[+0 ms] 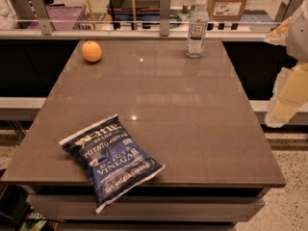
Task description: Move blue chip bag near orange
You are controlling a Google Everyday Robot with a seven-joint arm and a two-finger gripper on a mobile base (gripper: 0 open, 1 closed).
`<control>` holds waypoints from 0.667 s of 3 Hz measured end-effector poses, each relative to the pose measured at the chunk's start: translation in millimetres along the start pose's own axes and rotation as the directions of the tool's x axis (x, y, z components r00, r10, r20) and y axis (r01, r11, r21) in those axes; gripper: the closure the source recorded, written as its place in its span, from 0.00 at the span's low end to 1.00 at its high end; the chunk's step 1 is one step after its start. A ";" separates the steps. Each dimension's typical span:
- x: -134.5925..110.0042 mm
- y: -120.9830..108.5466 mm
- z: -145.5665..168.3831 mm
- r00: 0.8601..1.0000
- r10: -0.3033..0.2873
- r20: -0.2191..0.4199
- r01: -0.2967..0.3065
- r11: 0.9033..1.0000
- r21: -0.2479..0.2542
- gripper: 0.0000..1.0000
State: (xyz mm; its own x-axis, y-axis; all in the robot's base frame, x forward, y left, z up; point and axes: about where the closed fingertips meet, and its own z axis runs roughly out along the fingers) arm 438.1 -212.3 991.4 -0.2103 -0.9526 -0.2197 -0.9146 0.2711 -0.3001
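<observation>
Blue chip bag (111, 160) lies flat at the front-left of the grey table (192, 119). Its long axis runs diagonally and its lower end overhangs the table's front edge. The film is crinkled and glossy, with white lettering. Orange (91, 51), round and smooth, sits at the table's far-left corner. Gripper (288, 102), pale, hangs off the table's right side; it is open and empty.

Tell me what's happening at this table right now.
Nothing is being handled at the moment. The robot's gripper hangs at the right edge of the view, beside the table and apart from everything on it. The blue chip bag lies flat at the near left of the table, its lower end poking over the front edge. The orange sits at the far left, well away from the bag. A water bottle stands upright at the far edge, to the right of the orange.
</observation>
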 end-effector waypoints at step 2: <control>-0.8 7.2 -4.7 0.997 0.029 0.077 -0.032 0.999 0.044 0.00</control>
State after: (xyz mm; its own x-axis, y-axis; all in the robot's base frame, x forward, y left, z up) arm 430.0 -210.3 993.8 -0.2091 -0.9310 -0.2991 -0.8914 0.3073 -0.3333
